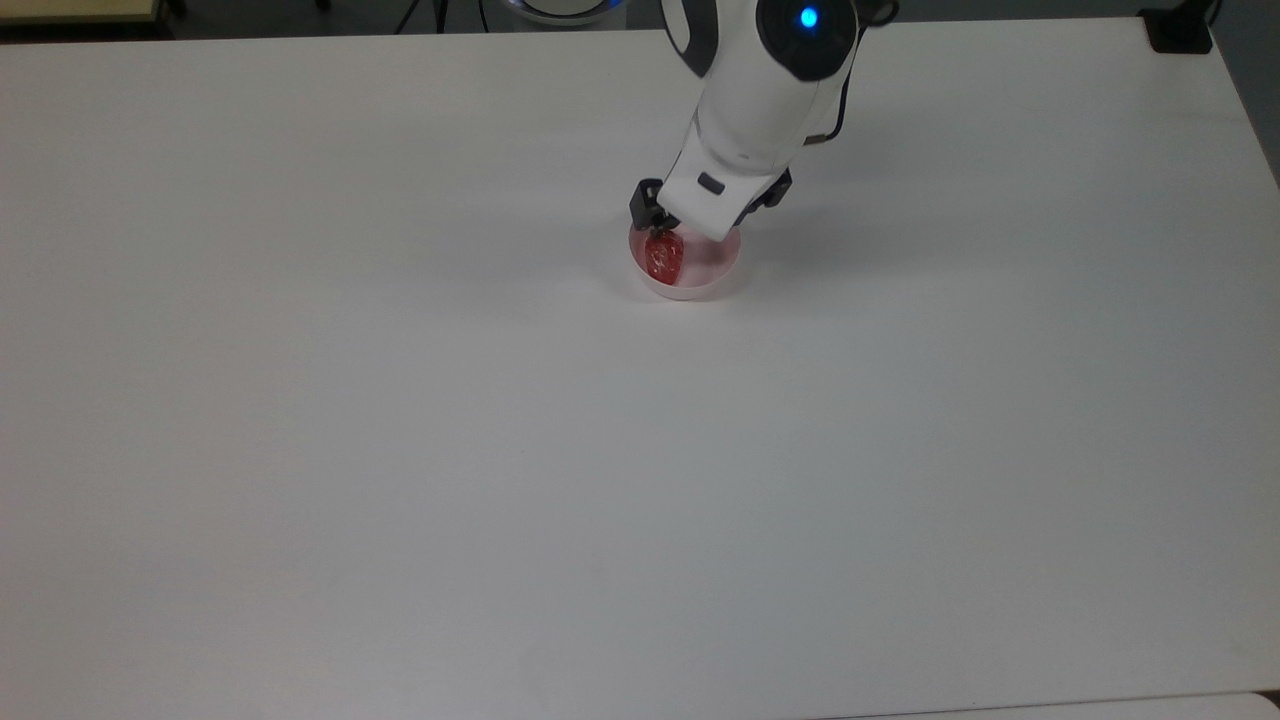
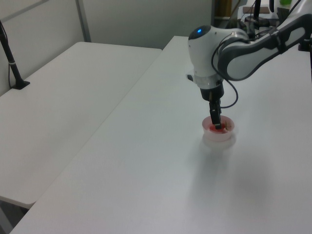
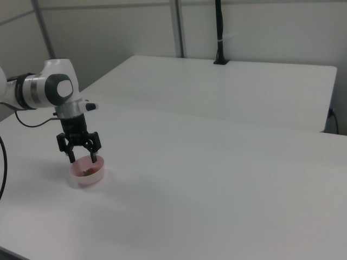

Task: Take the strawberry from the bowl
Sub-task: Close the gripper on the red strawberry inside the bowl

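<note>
Hanging over the bowl (image 3: 87, 174), the gripper (image 3: 82, 158) had its fingers spread wide. The strawberry (image 1: 664, 256) lay inside, toward the top view's left wall. Risk noted: a finger could strike the rim, tipping the light bowl, or glance off glossy fruit.

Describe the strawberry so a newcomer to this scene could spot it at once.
On the big white table, find the small pale pink bowl right beneath the white robot arm's open black gripper. The strawberry lies inside it: glossy red, the only vivid colour on the table.
</note>
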Controlling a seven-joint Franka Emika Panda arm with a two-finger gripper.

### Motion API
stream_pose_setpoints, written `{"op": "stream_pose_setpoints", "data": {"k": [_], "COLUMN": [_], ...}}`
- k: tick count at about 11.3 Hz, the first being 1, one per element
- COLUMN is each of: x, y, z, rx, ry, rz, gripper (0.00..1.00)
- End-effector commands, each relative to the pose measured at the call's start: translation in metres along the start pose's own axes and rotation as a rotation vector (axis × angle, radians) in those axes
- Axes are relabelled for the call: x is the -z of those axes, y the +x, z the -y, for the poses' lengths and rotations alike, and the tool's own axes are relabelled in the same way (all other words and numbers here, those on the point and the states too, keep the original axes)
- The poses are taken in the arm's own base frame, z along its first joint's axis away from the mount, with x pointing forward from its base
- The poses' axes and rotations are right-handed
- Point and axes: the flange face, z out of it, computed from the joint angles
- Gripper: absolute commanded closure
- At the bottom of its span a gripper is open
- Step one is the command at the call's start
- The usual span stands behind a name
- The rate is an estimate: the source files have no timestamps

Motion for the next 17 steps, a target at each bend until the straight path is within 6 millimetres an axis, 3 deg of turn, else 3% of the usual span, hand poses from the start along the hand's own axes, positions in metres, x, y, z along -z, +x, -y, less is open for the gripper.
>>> {"op": "stream_pose_setpoints", "data": {"k": [1, 4, 5, 9, 11, 15, 17], "x": [-0.036, -0.043, -0.052, -0.054, -0.045, -0.003, 0.04], "y": [-0.002, -0.001, -0.004, -0.007, -0.007, -0.009, -0.01], "z": [0.001, 0.002, 0.002, 0.001, 0.0, -0.009, -0.02], "rx": [0.038, 0.045, 0.048, 0.057, 0.05, 0.013, -0.025], "ry": [-0.031, -0.043, -0.048, -0.062, -0.054, -0.026, 0.021], "rz": [0.001, 0.011, 0.026, 0.034, 0.019, -0.047, -0.074], "gripper": [0.12, 0.13, 0.17, 0.61, 0.62, 0.62, 0.62]}}
